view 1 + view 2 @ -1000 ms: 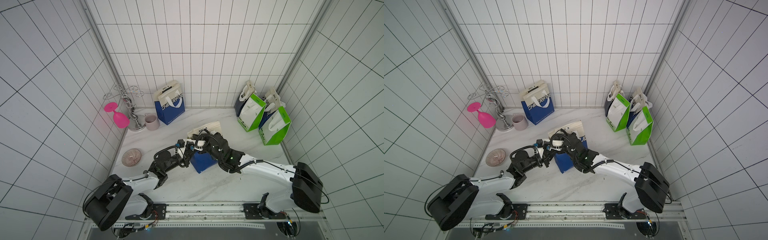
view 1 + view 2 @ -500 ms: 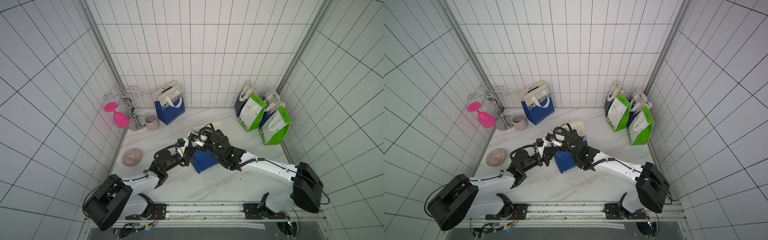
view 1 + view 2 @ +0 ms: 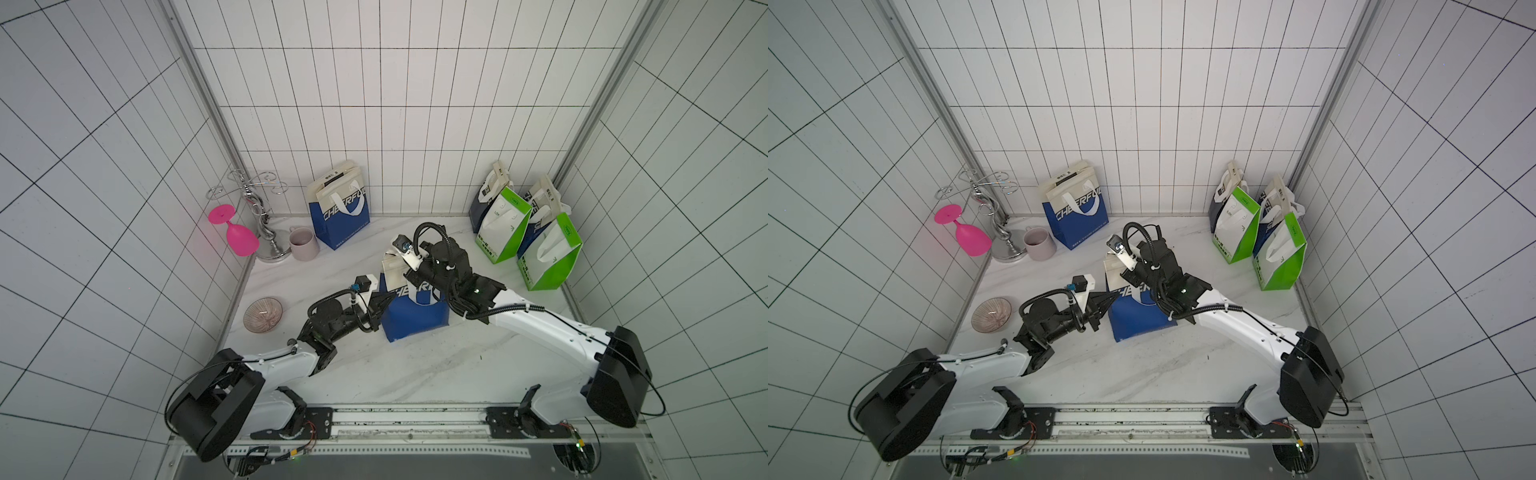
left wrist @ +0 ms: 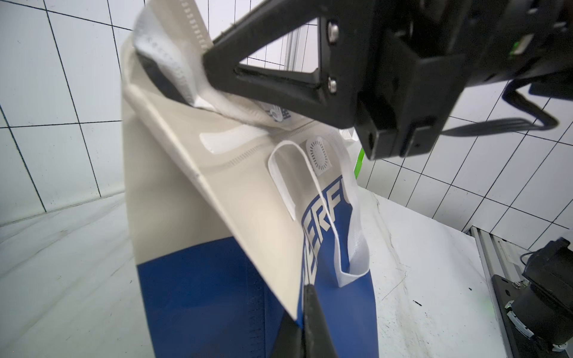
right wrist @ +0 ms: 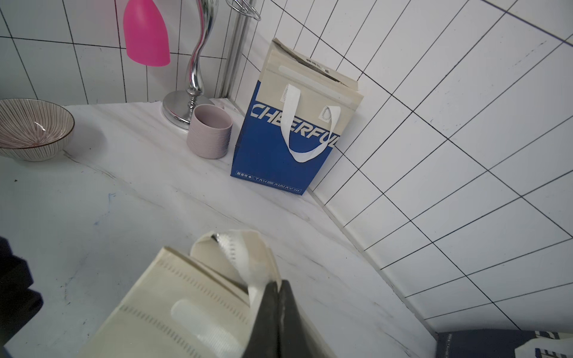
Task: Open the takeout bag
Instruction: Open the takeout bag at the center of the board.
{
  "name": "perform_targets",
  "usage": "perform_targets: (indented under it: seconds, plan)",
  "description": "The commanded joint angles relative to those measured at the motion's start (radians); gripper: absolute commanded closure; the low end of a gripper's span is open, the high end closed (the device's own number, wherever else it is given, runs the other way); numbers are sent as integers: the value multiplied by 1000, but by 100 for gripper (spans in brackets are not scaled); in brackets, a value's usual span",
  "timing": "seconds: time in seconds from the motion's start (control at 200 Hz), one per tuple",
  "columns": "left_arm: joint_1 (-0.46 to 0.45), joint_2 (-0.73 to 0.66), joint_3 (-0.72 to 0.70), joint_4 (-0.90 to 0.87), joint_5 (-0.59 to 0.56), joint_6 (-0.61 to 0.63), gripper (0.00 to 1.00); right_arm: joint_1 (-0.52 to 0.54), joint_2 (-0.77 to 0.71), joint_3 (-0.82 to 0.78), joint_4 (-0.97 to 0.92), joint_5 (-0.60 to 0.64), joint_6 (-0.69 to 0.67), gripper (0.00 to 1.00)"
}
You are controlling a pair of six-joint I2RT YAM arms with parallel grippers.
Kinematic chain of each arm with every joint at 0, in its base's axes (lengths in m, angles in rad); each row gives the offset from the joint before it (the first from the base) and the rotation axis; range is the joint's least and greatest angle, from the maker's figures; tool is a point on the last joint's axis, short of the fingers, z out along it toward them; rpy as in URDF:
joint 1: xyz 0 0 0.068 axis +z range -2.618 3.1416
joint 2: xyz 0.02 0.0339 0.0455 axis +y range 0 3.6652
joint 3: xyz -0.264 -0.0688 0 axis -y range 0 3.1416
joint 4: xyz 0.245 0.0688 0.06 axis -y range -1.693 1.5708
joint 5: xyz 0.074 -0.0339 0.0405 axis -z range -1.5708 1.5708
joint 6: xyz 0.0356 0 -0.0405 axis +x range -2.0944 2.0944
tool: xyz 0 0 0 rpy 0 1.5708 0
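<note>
The takeout bag (image 3: 415, 318), blue below and cream above, stands near the middle of the marble table (image 3: 415, 374), between the two arms, and shows in both top views (image 3: 1140, 318); its white handle loop hangs down over the blue lettering on the near face.

The left gripper (image 3: 1113, 296) reaches in from the left; its fingers are pressed together on the bag's left edge, and the left wrist view shows them (image 4: 307, 291) pinching the creased corner where the cream panel meets the blue.

The right gripper (image 5: 277, 289) comes from the right, over the top of the bag; its fingers are closed on the cream rim, which curls up at the pinch; in the left wrist view it (image 4: 206, 69) clamps that same folded rim.

A second blue bag (image 3: 338, 208) leans against the far wall; two green bags (image 3: 505, 226) stand at the far right; a pink glass (image 3: 237, 235), a chrome rack (image 3: 264, 216) and a mug (image 3: 304, 244) sit at the far left; a striped bowl (image 3: 263, 314) lies nearer, by the left wall.
</note>
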Motion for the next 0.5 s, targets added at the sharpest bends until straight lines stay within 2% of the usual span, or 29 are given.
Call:
perform_targets:
  seconds: [0.0,0.22,0.495]
  plan:
    - [-18,-15,-8,11,73,25,100,-49,-37,173,36,93,47,100]
    - [-18,-21,-5,-2,67,30,100,-57,-18,229,-69,43,-7,100]
    - [-18,-20,-2,-10,62,31,100,-59,3,304,-234,-38,-137,100]
